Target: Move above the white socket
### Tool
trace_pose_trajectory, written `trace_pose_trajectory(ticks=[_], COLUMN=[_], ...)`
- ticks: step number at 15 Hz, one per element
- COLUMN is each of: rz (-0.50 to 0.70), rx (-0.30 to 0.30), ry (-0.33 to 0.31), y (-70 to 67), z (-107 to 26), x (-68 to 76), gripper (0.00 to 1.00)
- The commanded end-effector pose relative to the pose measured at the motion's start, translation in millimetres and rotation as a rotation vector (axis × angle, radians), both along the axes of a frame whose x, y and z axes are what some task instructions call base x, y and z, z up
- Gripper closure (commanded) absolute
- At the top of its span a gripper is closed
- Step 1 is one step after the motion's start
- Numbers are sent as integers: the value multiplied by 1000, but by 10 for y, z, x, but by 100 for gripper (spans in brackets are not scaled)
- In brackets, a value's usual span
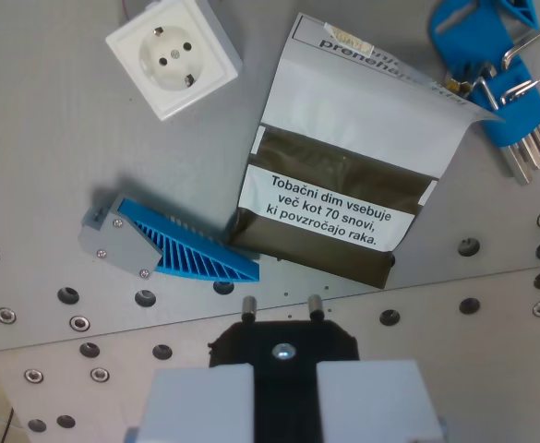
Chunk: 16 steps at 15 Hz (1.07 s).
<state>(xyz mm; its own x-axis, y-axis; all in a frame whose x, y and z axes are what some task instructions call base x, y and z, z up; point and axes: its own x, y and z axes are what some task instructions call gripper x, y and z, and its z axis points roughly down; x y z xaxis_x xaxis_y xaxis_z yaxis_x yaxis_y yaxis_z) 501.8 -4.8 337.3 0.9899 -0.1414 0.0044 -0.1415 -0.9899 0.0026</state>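
Note:
The white socket (174,55) lies flat at the top left of the wrist view, a square block with a round recess and two pin holes, turned slightly askew. My gripper (283,374) is at the bottom centre, far below and to the right of the socket. Its two pale grey fingers (200,401) stand apart, with a black two-pin power plug held between them.
A tobacco pouch (343,175) with a printed warning label lies in the middle. A blue and grey ribbed wedge part (173,245) sits to its left. A blue hex key set (500,78) is at the top right. The grey perforated table (48,305) shows bolt holes.

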Motion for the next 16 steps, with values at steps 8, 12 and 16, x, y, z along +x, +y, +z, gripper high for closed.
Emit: trace_pose_trajectory(ticks=[8, 12, 16], rz=[100, 143, 193], rx=[9, 14, 19], ry=[-38, -52, -66], y=[44, 85, 136], z=[-219, -364, -545], x=[39, 55, 73], gripper=[100, 100, 100])
